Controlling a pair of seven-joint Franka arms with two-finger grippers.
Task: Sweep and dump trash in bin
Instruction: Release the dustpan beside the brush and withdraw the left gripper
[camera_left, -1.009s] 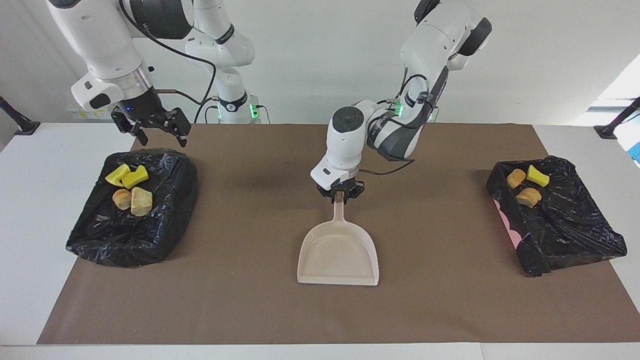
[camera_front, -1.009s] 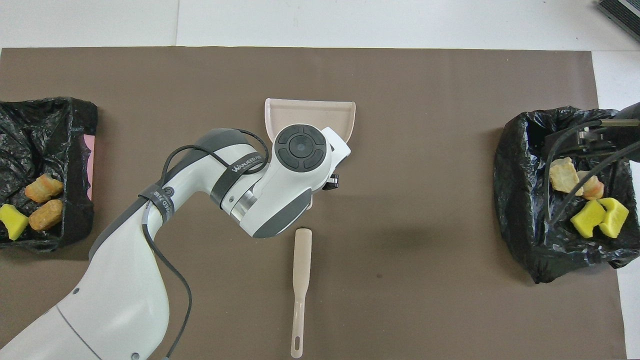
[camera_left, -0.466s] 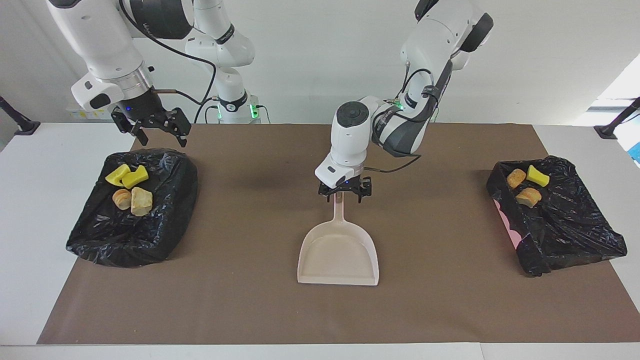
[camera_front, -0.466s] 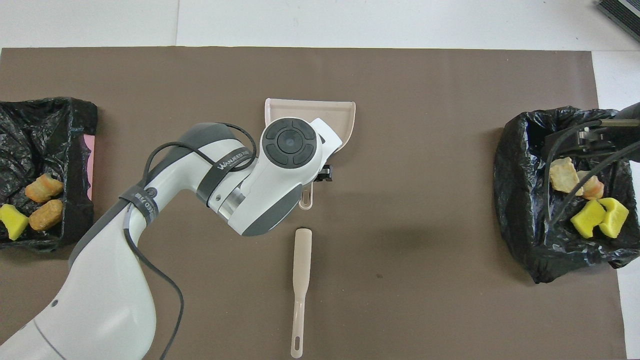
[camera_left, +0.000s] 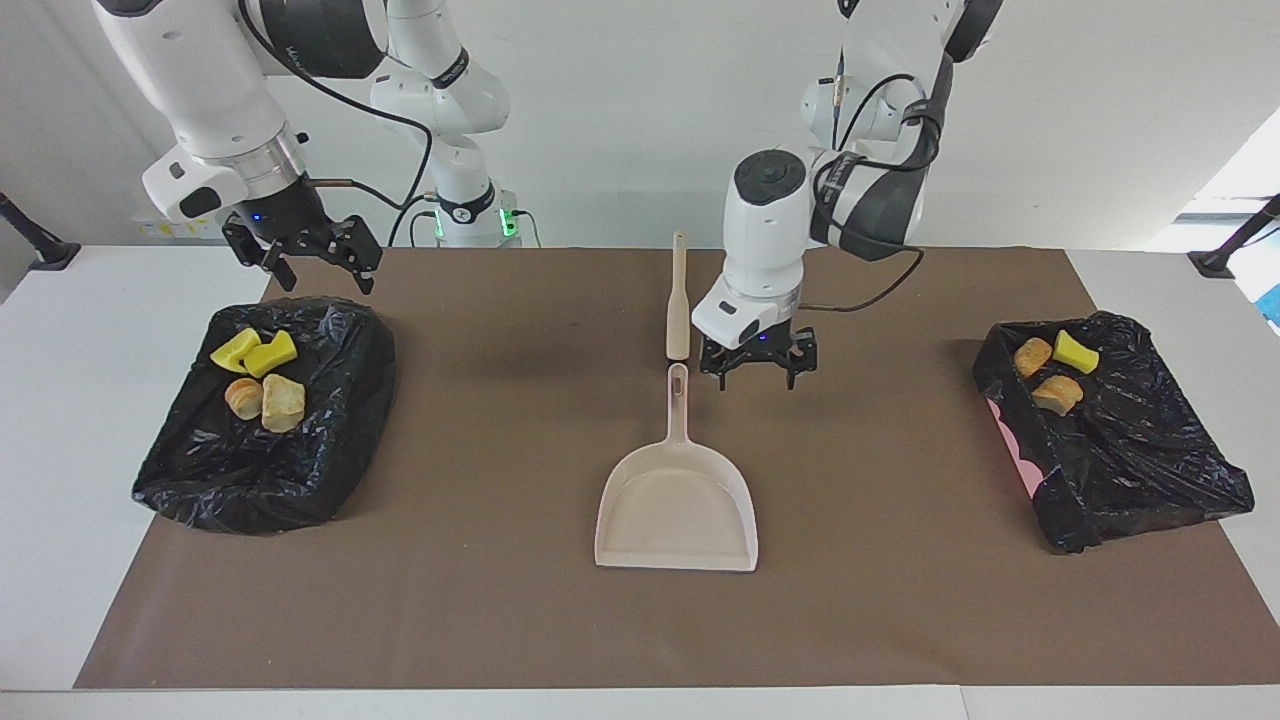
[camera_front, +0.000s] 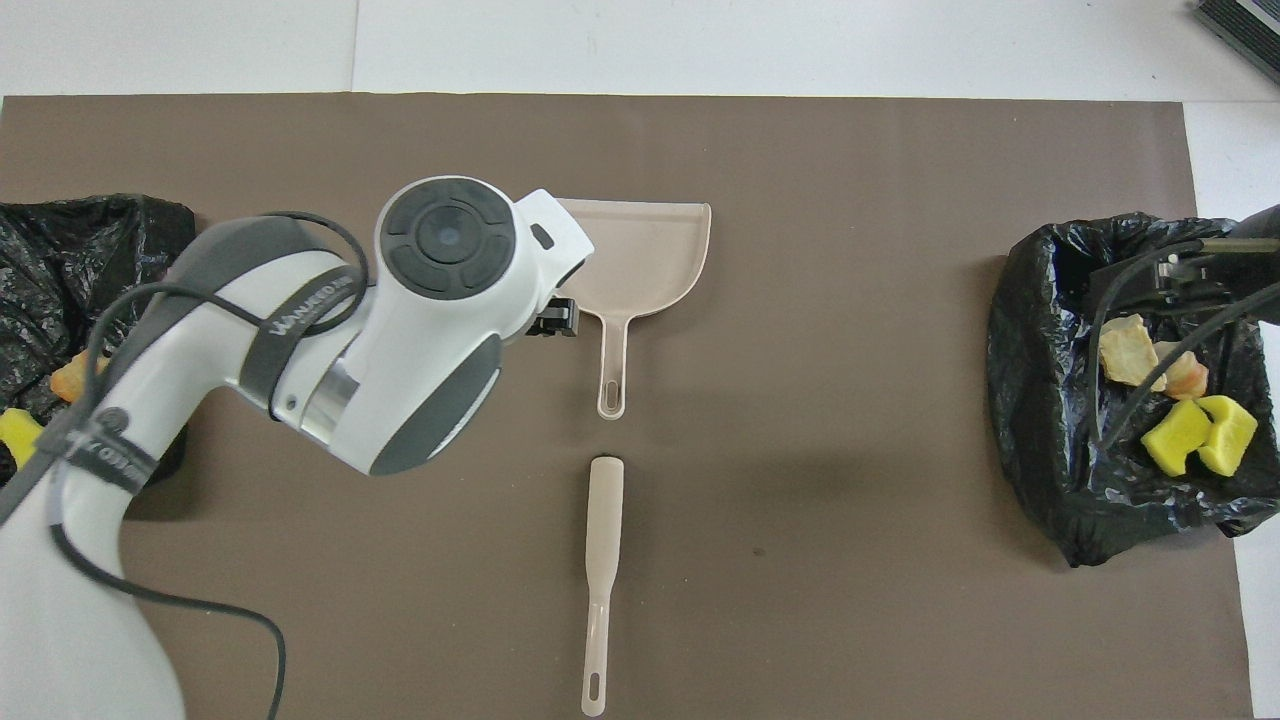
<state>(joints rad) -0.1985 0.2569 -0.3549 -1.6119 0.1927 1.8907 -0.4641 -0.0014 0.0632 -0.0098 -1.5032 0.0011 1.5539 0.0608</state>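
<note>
Left pincer (camera_left: 757, 372) hangs spread and empty beside the dustpan (camera_left: 677, 500) handle; swinging low could knock it askew.

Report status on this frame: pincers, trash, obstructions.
Left pincer open, clear of dustpan. Right pincer open over bin. Trash sits bagged at both table ends. Nothing in the way.

Beige dustpan (camera_left: 677, 500) lies mid-mat (camera_left: 500, 620), brush (camera_left: 678, 295) just nearer the robots, its head toward the dustpan's handle.
</note>
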